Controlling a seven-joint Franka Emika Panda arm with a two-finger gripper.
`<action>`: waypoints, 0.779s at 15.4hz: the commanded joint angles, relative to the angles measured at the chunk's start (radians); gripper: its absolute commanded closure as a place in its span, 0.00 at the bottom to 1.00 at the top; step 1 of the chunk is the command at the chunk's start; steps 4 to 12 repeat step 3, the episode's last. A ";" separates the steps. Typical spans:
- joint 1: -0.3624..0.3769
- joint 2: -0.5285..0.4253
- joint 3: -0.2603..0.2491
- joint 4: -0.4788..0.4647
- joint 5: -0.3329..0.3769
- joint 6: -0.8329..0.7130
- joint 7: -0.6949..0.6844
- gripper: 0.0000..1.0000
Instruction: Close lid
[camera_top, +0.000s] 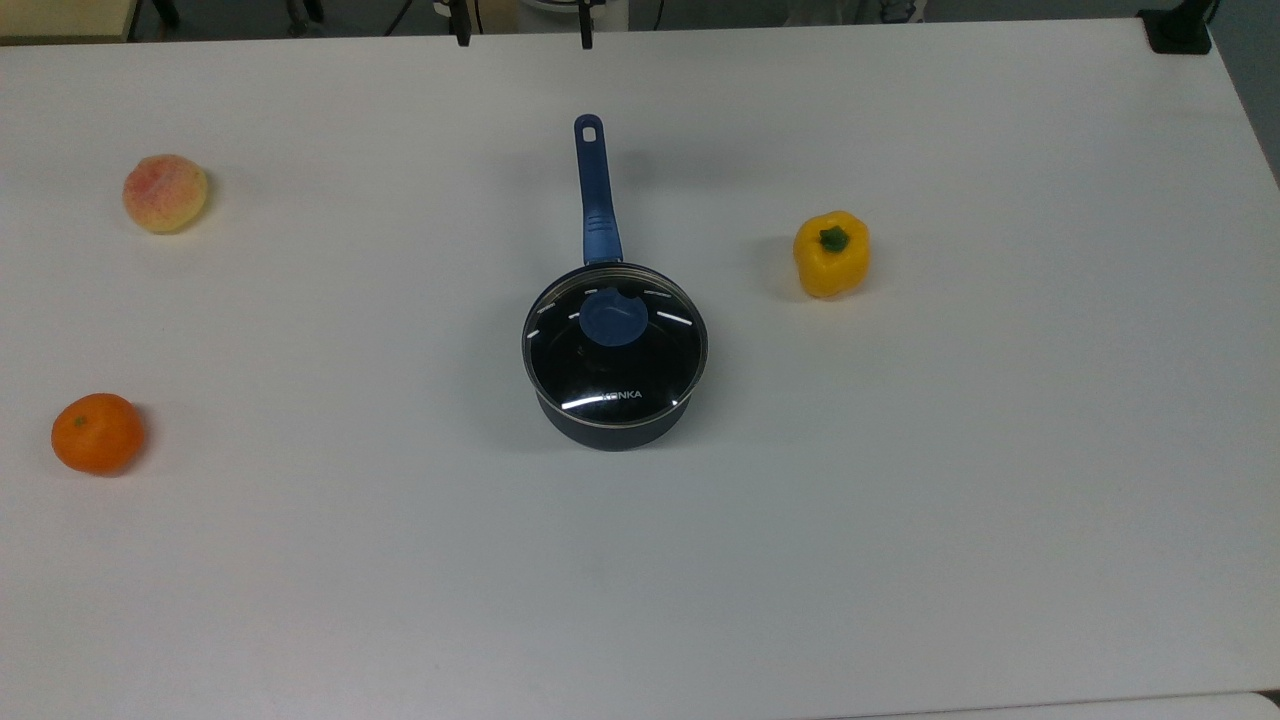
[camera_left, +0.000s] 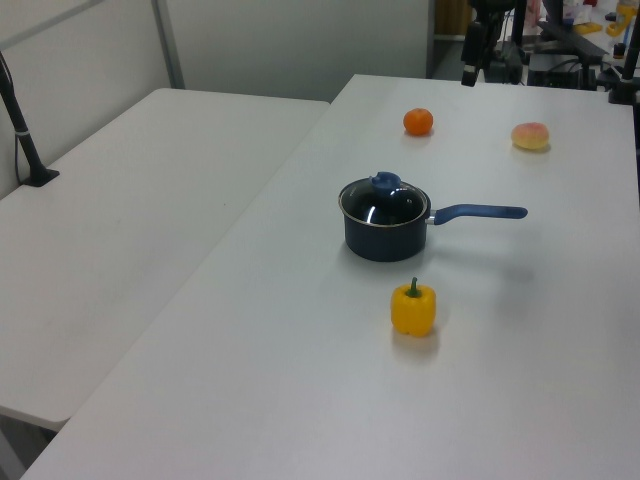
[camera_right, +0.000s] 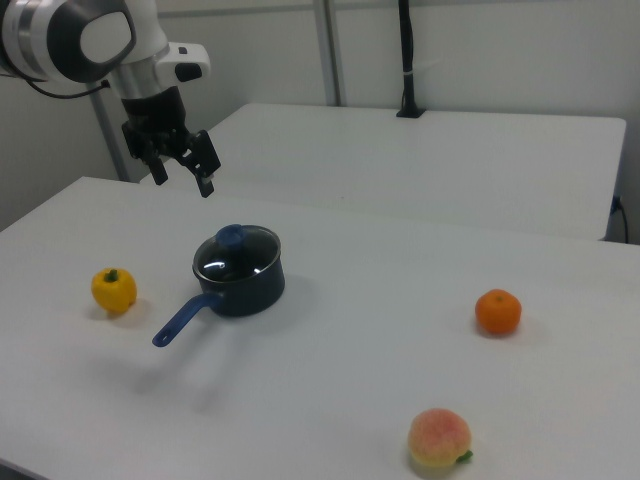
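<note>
The round glass lid (camera_top: 615, 350) with its blue knob (camera_top: 612, 318) lies flat on the dark saucepan (camera_top: 610, 432), covering its mouth, at the middle of the white table (camera_top: 900, 500). The pan's long blue handle (camera_top: 593, 180) points toward the top view's upper edge. In the right view the lid (camera_right: 238, 252) sits level on the pan. My gripper (camera_right: 182, 178) hangs open and holds nothing, up in the air above and to the right view's left of the pan, well apart from the lid. Its two fingertips (camera_top: 461, 35) poke in at the top view's upper edge.
A yellow pepper (camera_top: 831, 255) stands to the top view's right of the pan. A peach (camera_top: 165, 192) and an orange (camera_top: 97, 433) lie far to the top view's left. A second white table (camera_left: 130, 230) adjoins on the left view's left.
</note>
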 joint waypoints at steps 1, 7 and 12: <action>-0.014 -0.012 0.011 -0.020 0.028 0.023 -0.031 0.00; -0.013 -0.012 0.013 -0.020 0.028 0.023 -0.022 0.00; -0.013 -0.012 0.013 -0.020 0.028 0.023 -0.022 0.00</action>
